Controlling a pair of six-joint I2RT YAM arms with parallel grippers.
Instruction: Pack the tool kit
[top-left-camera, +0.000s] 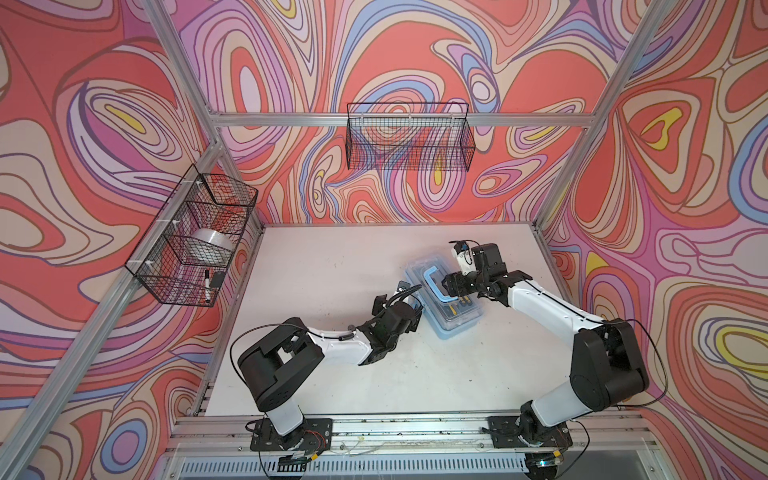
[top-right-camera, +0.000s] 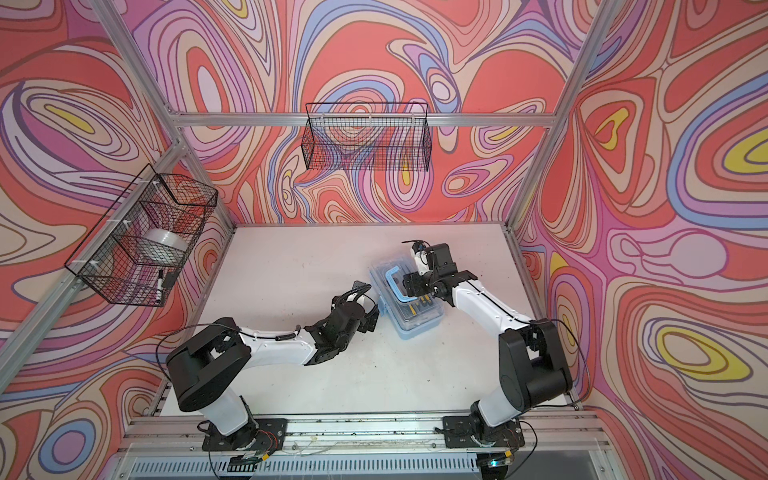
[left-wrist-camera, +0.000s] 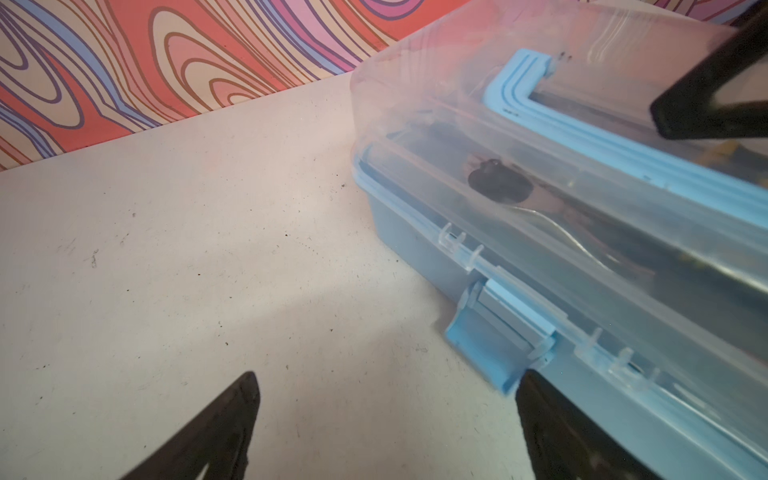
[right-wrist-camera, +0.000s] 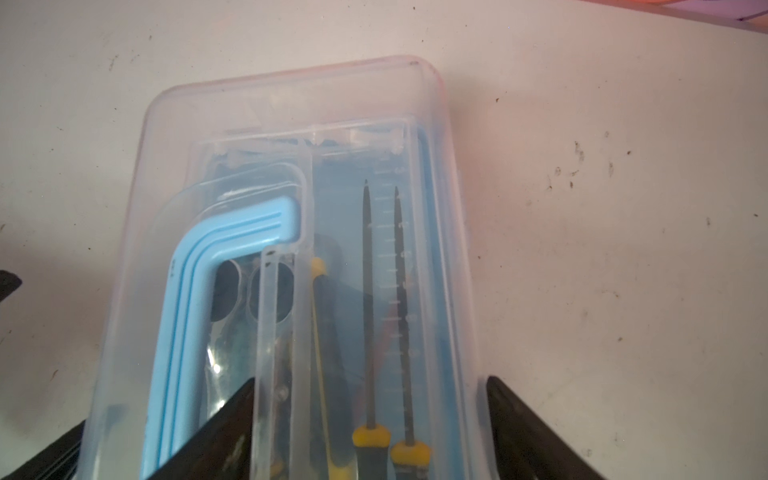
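The tool kit (top-left-camera: 453, 322) (top-right-camera: 409, 324) is a light-blue case with a clear lid, lying on the white table with the lid down. Its blue handle (top-left-camera: 432, 286) (right-wrist-camera: 187, 311) lies flat on the lid. Two yellow-collared screwdrivers (right-wrist-camera: 368, 291) and other tools show through the lid. My left gripper (top-left-camera: 417, 309) (left-wrist-camera: 388, 374) stands open at the case's long side, one finger beside the blue latch (left-wrist-camera: 490, 336), which sticks outward. My right gripper (top-left-camera: 455, 286) (right-wrist-camera: 370, 379) hovers open over the lid (right-wrist-camera: 291, 104), one finger above it and the other past the case's edge.
A black wire basket (top-left-camera: 195, 237) on the left wall holds a tape roll (top-left-camera: 212, 245) and a marker (top-left-camera: 206, 284). Another wire basket (top-left-camera: 409, 137) hangs on the back wall. Aluminium frame posts border the table (top-left-camera: 324, 266).
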